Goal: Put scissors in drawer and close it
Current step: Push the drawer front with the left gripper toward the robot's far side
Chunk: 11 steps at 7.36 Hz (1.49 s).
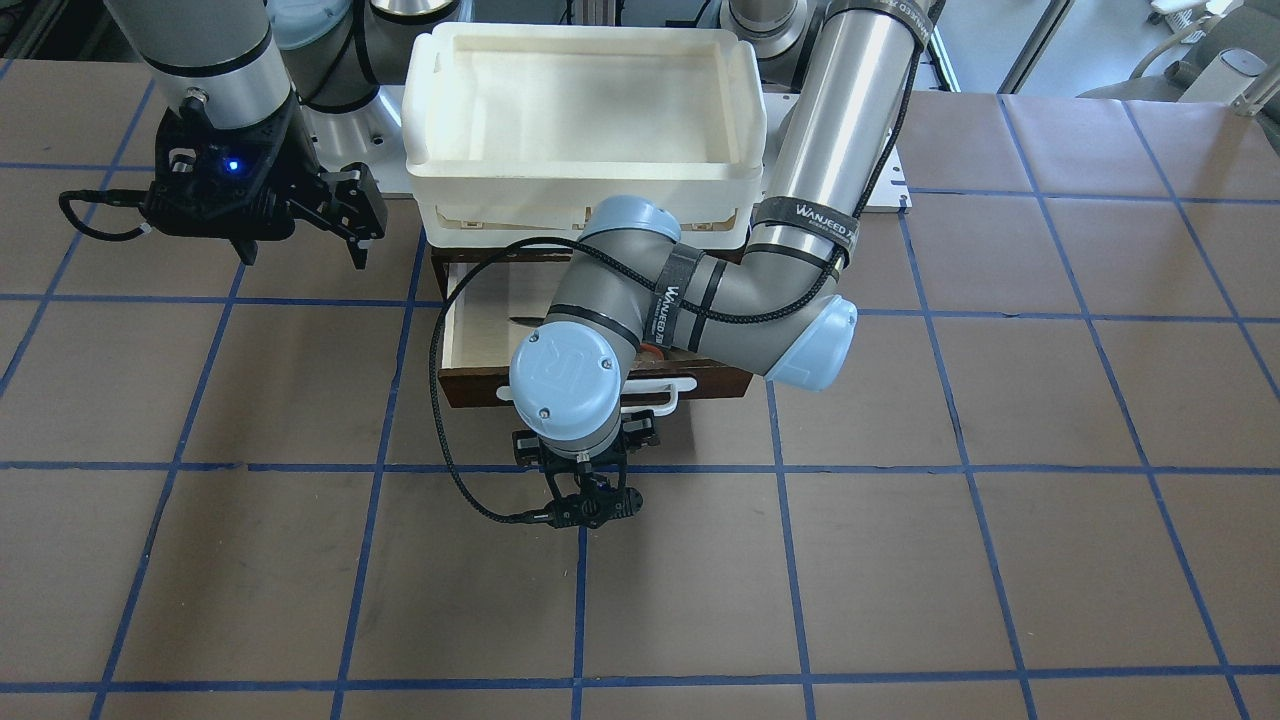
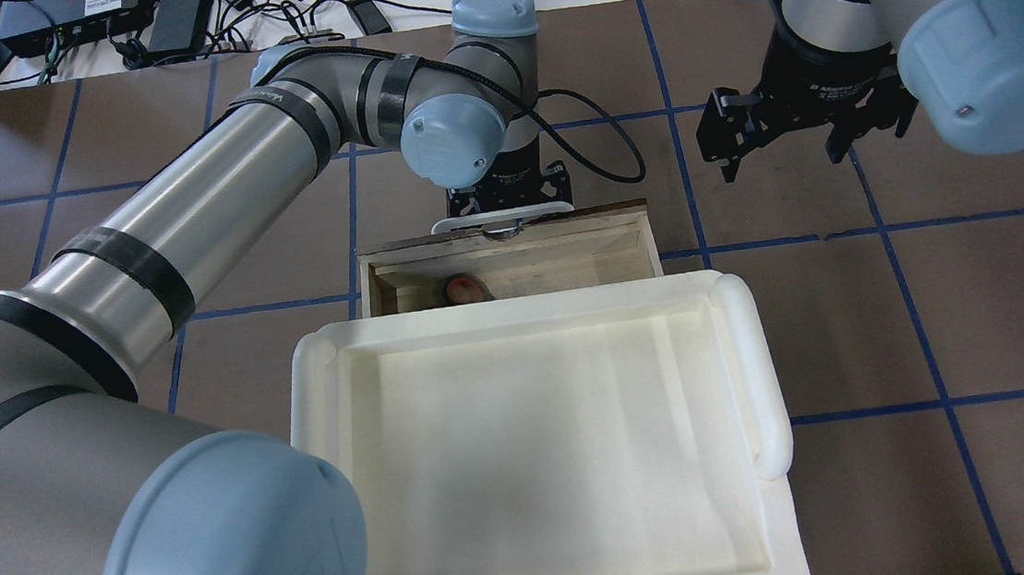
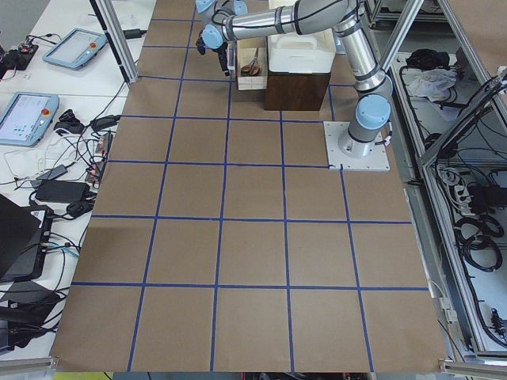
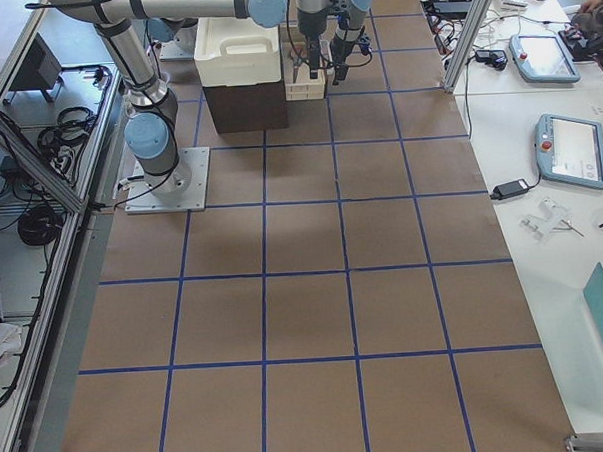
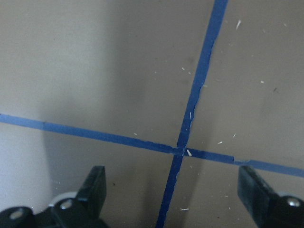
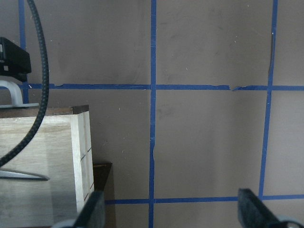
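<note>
The drawer (image 2: 642, 241), a pale-wood tray with a dark brown front (image 1: 722, 382) and a white bar handle (image 1: 668, 386), stands pulled out of its dark case. The scissors lie inside it; an orange-lined loop (image 2: 464, 289) shows under the bin's edge, and they also show in the exterior left view (image 3: 253, 63). My left gripper (image 2: 509, 200) points down at the table just in front of the drawer's handle, open and empty (image 5: 173, 194). My right gripper (image 2: 776, 130) hovers open and empty (image 6: 171, 211) above the table beside the drawer, apart from it.
A white plastic bin (image 2: 760, 368) sits on top of the drawer's case and hides the back of the tray. The left arm's black cable (image 1: 445, 440) loops in front of the drawer. Brown table with a blue tape grid (image 1: 900, 560) spreads all round.
</note>
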### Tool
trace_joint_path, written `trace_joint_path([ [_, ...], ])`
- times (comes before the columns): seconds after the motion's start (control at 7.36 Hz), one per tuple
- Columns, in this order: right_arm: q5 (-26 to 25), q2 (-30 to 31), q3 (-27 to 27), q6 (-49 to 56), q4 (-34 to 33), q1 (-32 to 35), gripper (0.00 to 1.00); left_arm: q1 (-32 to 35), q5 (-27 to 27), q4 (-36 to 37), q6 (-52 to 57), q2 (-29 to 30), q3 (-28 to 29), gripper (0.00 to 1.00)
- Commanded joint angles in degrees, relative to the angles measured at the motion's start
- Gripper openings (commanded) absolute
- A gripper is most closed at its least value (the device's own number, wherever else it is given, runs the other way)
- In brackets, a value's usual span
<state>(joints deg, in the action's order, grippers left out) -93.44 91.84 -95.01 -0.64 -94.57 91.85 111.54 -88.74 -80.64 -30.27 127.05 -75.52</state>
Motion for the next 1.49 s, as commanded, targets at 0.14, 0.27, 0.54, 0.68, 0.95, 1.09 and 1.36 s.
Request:
trace_joint_path([
  [0.14, -0.60, -0.17, 0.00, 0.20, -0.35, 0.00, 1.00, 1.22, 0.06, -0.14, 1.87, -2.23, -3.48, 1.00],
  [0.27, -0.60, -0.17, -0.08, 0.20, -0.44, 0.00, 1.00, 1.31, 0.06, -0.14, 2.40, -3.03, -5.41, 1.00],
  [0.54, -0.60, -0.08, -0.08, 0.20, -0.35, 0.00, 1.00, 1.57, 0.14, -0.14, 2.49, -4.96, -8.32, 1.00],
  [0.68, -0.60, -0.25, -0.08, 0.20, -0.35, 0.00, 1.00, 2.62, 0.06, -0.14, 2.41, -6.01, -9.11, 1.00],
  [0.95, -0.60, -0.17, -0.17, 0.20, -0.35, 0.00, 1.00, 3.59, 0.23, -0.22, 1.62, -7.42, -10.35, 1.00],
  [1.09, -0.69, -0.17, -0.17, 0.20, -0.35, 0.00, 1.00, 4.03, 0.23, -0.48, 1.62, -8.21, -11.92, 1.00],
  [1.36, -0.60, -0.17, -0.26, 0.20, -0.26, 0.00, 1.00, 4.21, -0.03, -0.84, 1.70, -10.40, -14.56, 1.00],
])
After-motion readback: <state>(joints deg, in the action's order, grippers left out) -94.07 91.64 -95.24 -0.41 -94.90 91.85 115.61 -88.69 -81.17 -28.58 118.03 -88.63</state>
